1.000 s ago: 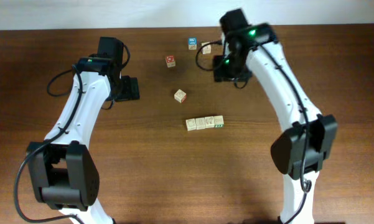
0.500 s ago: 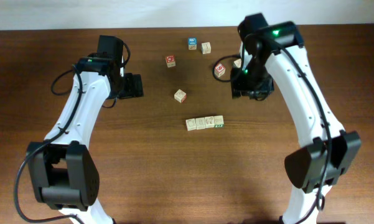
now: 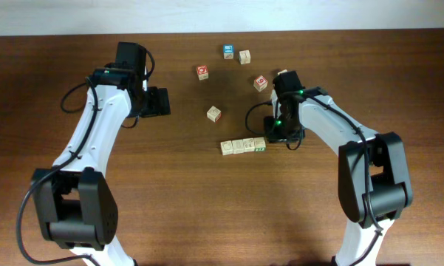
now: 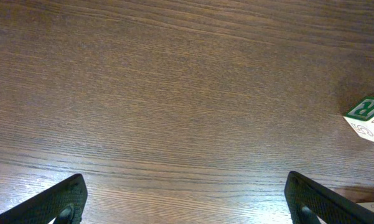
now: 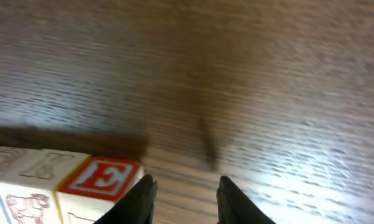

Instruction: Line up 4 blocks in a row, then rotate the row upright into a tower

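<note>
- near the middle of the table, the four blocks lie in one row, side by side and touching.
- the right gripper is low, just beside the right end of that row.
- seen from the right wrist, its fingers have only a small gap between them, and nothing is in the gap.
- the end block shows a red letter e on one face. it sits just to the side of the fingers, not between them. the picture is blurry, so i cannot tell if a finger touches it.
- the left gripper hangs well apart from the row, with its jaws wide apart and empty. its own camera sees bare wood and one loose cube with a green r.
- i think this is the reach-in step: the right arm is lining up at the end of the row, and the turn looks not yet begun.
- the gap looks too small to fit a block. so the next move may need the jaws to open wider and go around the end block.
- or the fingers could stay close and push on the end so the whole row swings round.
- either way it calls for a slow, gentle move, so the four blocks stay together and do not slide apart.
</note>
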Robot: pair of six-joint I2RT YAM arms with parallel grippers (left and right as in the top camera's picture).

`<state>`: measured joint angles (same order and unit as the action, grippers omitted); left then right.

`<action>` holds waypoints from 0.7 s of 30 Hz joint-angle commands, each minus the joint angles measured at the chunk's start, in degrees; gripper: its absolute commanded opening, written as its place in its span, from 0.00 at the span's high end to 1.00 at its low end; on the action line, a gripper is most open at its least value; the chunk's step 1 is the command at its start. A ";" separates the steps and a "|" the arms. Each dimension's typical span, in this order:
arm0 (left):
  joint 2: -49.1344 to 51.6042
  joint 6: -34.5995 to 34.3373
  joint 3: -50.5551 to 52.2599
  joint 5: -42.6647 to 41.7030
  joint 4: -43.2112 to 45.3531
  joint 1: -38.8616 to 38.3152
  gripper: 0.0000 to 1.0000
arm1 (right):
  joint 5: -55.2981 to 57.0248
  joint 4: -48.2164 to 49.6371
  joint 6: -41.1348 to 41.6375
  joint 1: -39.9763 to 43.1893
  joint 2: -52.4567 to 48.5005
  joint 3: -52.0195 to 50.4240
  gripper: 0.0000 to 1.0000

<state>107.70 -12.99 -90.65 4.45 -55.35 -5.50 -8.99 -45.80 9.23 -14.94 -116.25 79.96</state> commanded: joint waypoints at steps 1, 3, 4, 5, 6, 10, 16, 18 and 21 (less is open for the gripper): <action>0.50 0.90 -0.79 -0.61 0.17 -0.13 0.00 | -1.77 0.94 -1.95 -2.38 0.37 -0.57 0.66; 0.50 0.87 -0.79 -0.63 0.17 -0.13 0.00 | -1.77 1.09 -1.92 -3.67 0.37 -0.57 0.66; 0.50 0.90 -0.79 -0.63 0.20 -0.13 0.00 | -1.77 1.11 -1.92 -4.33 0.37 -0.57 0.66; 0.50 0.90 -0.79 -0.61 0.20 -0.13 0.00 | -1.77 1.11 -1.90 -4.94 0.37 -0.57 0.66; 0.50 0.87 -0.79 -0.63 0.20 -0.13 0.00 | -1.77 1.09 -1.90 -5.05 0.37 -0.57 0.66; 0.50 0.87 -0.79 -2.75 0.17 -0.13 0.00 | -4.17 -0.55 -1.70 -5.03 0.39 1.36 0.66; 0.50 0.90 -0.79 -3.21 0.00 -0.13 0.00 | -2.12 -10.01 3.56 -4.59 0.39 7.85 0.38; 0.52 0.92 -0.79 -3.21 0.00 -0.13 0.00 | -2.64 -14.73 6.19 -4.61 0.39 8.11 0.43; 0.50 0.92 -0.79 -3.21 0.07 -0.13 0.00 | -2.82 -20.44 6.29 -6.23 0.37 7.45 0.46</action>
<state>107.70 -12.99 -90.67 1.87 -55.31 -5.50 -11.92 -65.65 14.37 -19.99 -116.31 87.22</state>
